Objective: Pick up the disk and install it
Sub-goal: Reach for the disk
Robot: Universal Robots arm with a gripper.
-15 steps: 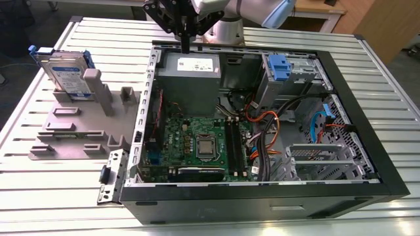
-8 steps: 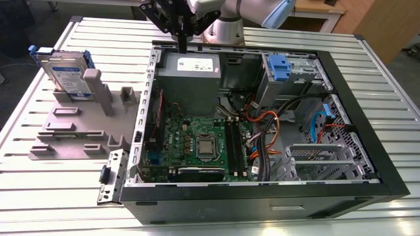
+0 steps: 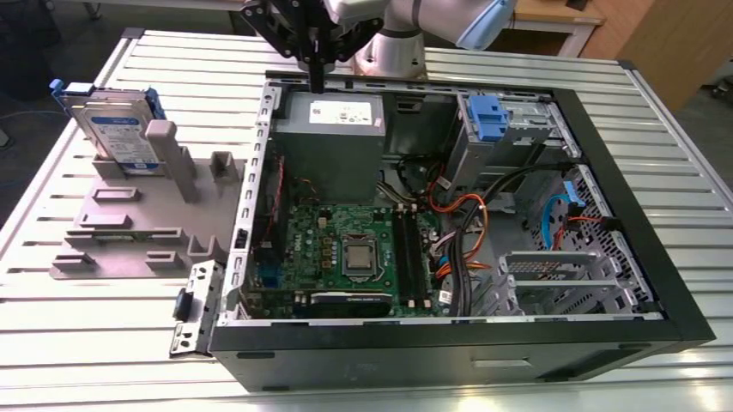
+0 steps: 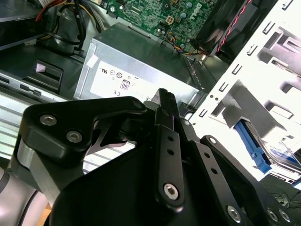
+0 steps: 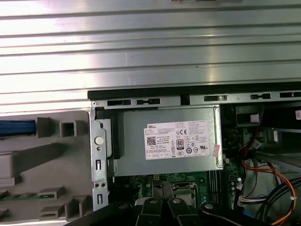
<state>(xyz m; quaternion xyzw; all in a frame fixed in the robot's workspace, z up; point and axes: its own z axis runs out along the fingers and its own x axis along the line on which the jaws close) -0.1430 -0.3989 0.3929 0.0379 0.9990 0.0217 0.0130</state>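
The disk [image 3: 115,129] is showing as a flat silver rectangle with a blue-and-white label on its face and a blue plastic frame running round its edges. It is standing on edge in a slot of a grey holder [image 3: 126,223]. This puts it outside the computer case [image 3: 458,339], off the case's side toward the exterior view's left and level with the case's far end. Nothing is touching it.

The gripper [image 3: 315,79] is hanging over the far rim of the case and pointing straight down. Its tips are sitting just above the back edge of the power supply [image 3: 332,129] in the case's far corner. Its two fingers are pressing together with nothing between them, well apart from the disk.

The exterior view is taking in the whole case lying open on the slatted table [image 3: 69,343]. A circuit board [image 3: 349,245] is lying in the middle of the case, with orange and black cables [image 3: 458,206] beside it. A small blue bracket [image 3: 487,116] is sitting in a bay at the case's far end.

The first wrist view is looking straight down on the power supply's labelled top, with table slats beyond the case's rim. A thin blue strip of the disk's frame [image 5: 16,127] is lying beside the case.

The second wrist view is looking along the gripper's black links to the closed fingers [image 4: 167,106]. Past them, a blue edge of the frame [image 4: 251,143] is peeking out of the brightly lit holder.
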